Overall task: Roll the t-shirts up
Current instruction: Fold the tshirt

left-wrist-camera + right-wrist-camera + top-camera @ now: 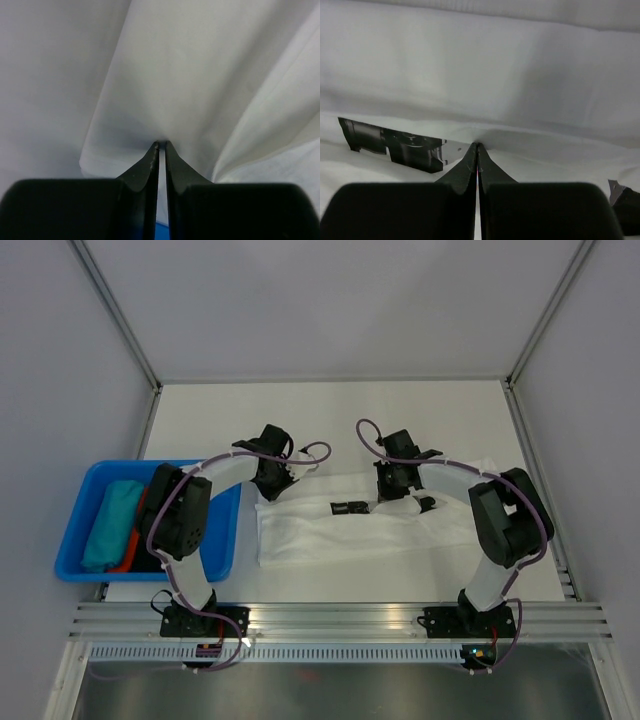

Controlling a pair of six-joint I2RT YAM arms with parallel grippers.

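White shirt (330,535) lies flat on the table (330,410), folded into a long band that runs left to right in front of both arm bases. A black print (350,507) shows near the middle of its far edge.

Left claw (275,483) is down at the shirt's far left corner. From the wrist, its fingers (145,170) stand almost together with only a sliver of a gap. White cloth is drawn into a crease right at the tips, so it is clamped on the shirt's edge. Folds fan away to the right of the tips.

Right claw (402,498) is on the shirt's far edge too, just right of the print and well apart from the left claw. Its wrist view shows the pads meeting with no gap at all. The cloth puckers up to the tips, so it seems to have a thin layer pinched, though the cloth between the pads cannot be made out. The print sits just left of the tips, and another dark mark peeks in at the lower right corner of that view.

Left of the shirt sits a blue bin (75,530), just beside the shirt's left end. Inside it lies a teal roll (110,523) with red cloth (135,540) on the roll's shirt side.
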